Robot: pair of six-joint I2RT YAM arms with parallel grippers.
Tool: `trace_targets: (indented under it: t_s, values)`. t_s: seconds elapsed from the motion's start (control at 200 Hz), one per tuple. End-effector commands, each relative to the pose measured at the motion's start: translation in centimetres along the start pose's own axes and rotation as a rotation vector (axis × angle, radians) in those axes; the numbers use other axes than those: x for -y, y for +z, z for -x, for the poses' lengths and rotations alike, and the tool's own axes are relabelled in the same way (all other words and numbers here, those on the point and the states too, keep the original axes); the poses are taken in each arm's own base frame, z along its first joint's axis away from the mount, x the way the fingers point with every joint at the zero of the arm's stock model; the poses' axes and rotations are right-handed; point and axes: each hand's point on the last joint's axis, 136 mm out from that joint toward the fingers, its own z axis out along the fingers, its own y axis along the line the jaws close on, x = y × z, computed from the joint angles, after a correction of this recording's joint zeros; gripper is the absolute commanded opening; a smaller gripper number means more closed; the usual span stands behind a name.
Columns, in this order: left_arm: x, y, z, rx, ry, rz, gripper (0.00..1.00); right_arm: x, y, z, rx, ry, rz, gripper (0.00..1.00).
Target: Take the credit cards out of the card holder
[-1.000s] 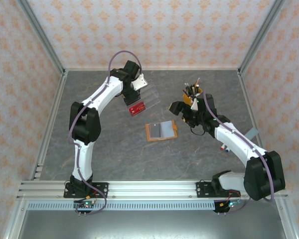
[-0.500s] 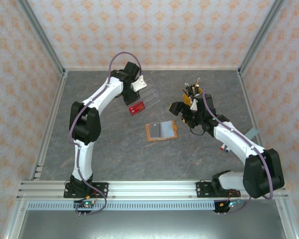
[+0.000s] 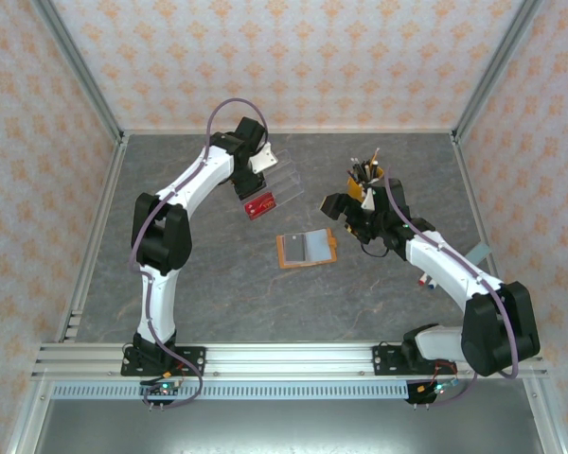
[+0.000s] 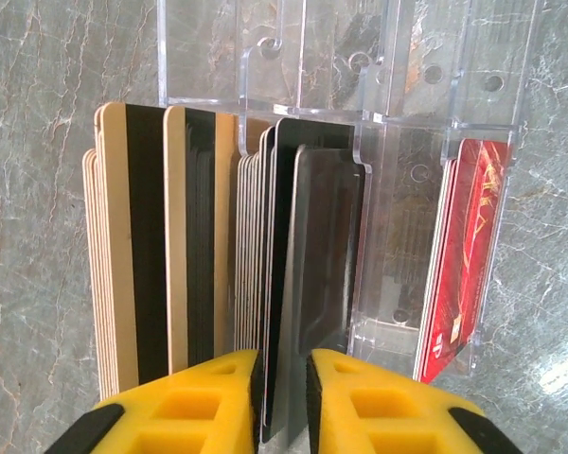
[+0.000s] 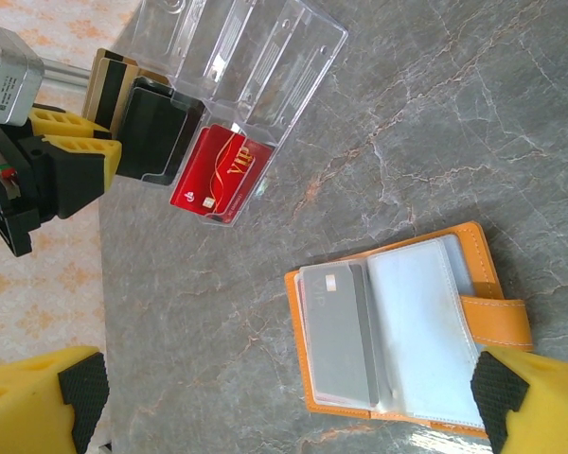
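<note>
Right wrist view: the card holder (image 5: 398,331) is seen lying open, well clear of the table's (image 5: 454,113) edges, faced by the wide-spread right gripper (image 5: 289,397). Farther back, the left gripper (image 4: 282,374), fingers narrow about a dark card (image 4: 312,284) in the clear rack (image 4: 303,57), should be opened, then drawn straight back. Whether that card is gripped cannot be told.

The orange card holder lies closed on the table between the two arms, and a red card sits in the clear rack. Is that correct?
Not quite. The card holder lies open, not closed: the right wrist view shows its grey inside spread flat within the orange rim. The rest is right: the red card sits in the clear rack.
</note>
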Motion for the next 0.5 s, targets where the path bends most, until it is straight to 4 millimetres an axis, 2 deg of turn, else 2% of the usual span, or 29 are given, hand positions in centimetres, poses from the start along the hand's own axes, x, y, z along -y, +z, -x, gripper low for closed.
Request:
trace_targets:
  t_s: [0.0, 0.095, 0.195, 0.325, 0.445, 0.465, 0.475, 0.495]
  values:
    - [-0.8, 0.3, -0.2, -0.022, -0.006, 0.03, 0.23, -0.2, -0.1, 0.2, -0.002, 0.005, -0.002, 1.0]
    - [-0.8, 0.1, -0.1, -0.016, -0.013, 0.03, 0.24, -0.1, -0.1, 0.2, -0.002, 0.005, -0.002, 1.0]
    - [-0.7, -1.4, 0.5, 0.024, -0.04, 0.013, 0.25, -0.2, -0.1, 0.1, -0.003, 0.003, -0.001, 1.0]
    - [-0.5, -5.1, 1.9, 0.144, -0.114, -0.021, 0.31, -0.5, -0.1, -0.1, -0.013, -0.023, 0.0, 1.0]
    - [-0.3, -8.8, 2.9, 0.264, -0.227, -0.054, 0.43, -0.9, 0.6, -1.1, -0.038, -0.077, -0.033, 0.96]
    - [-0.1, -8.7, 3.0, 0.271, -0.246, -0.066, 0.45, -1.0, 0.8, -1.3, -0.047, -0.086, -0.038, 0.95]
    - [-0.2, -9.9, 3.0, 0.296, -0.256, -0.062, 0.45, -1.1, 0.9, -1.4, -0.049, -0.092, -0.04, 0.95]
    - [-0.2, -10.6, 3.1, 0.319, -0.279, -0.068, 0.46, -1.1, 1.2, -1.7, -0.058, -0.102, -0.047, 0.94]
